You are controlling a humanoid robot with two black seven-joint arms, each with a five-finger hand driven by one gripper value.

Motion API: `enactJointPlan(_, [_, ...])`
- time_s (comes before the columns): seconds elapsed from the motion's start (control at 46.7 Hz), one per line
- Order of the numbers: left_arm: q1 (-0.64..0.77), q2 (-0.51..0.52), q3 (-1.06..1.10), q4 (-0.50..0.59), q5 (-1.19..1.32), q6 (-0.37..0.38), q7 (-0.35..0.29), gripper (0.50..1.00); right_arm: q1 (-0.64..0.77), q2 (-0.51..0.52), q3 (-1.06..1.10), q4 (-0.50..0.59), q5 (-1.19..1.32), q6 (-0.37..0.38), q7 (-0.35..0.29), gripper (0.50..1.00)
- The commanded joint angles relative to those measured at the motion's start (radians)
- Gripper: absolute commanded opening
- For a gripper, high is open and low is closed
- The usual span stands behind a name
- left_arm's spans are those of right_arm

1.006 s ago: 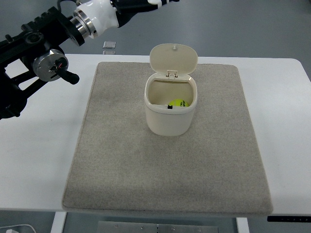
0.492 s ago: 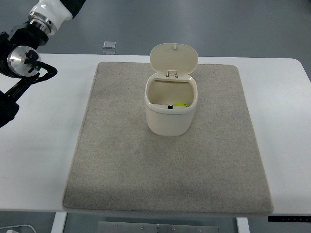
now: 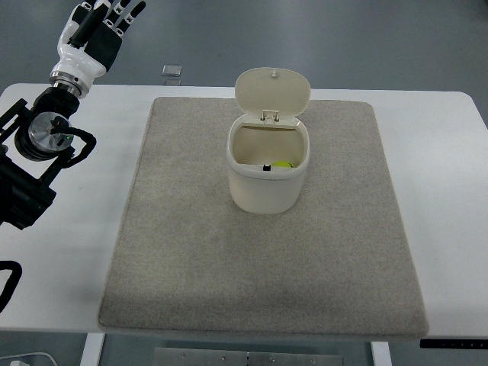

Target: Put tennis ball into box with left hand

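A cream box [image 3: 267, 175] with its hinged lid [image 3: 272, 91] standing open sits in the middle of the grey mat [image 3: 263, 282]. A yellow-green tennis ball [image 3: 284, 164] lies inside the box, low against its front wall, only partly showing. My left hand [image 3: 107, 19] is at the top left corner, well away from the box, its fingers straight and spread, holding nothing. Its arm [image 3: 42, 141] runs down the left edge over the white table. The right arm is out of view.
The mat lies on a white table [image 3: 446, 175]. A small clear square object [image 3: 172, 70] sits on the floor just beyond the table's far edge.
My left arm has pulled back to the left, away from the box, and the hand now points up at the top left. The ball has settled lower in the box.
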Motion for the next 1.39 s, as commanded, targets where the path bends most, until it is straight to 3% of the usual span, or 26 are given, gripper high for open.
enactJointPlan(0.0, [0.0,-0.002,-0.02,0.047,-0.002,-0.031,-0.006,0.718,0.0,0.0,0.0,0.0,0.0,0.0,0.0,0.938])
enactJointPlan(0.428, [0.0,-0.002,-0.057,0.194,-0.002,-0.148,-0.013,0.718,0.0,0.0,0.0,0.0,0.0,0.0,0.0,0.938])
enactJointPlan(0.792, [0.009,-0.06,-0.044,0.292,0.009,-0.168,-0.044,0.718,0.0,0.0,0.0,0.0,0.0,0.0,0.0,0.938])
enactJointPlan(1.37, [0.009,-0.071,-0.044,0.34,0.009,-0.169,-0.044,0.722,0.0,0.0,0.002,0.0,0.0,0.0,0.0,0.938])
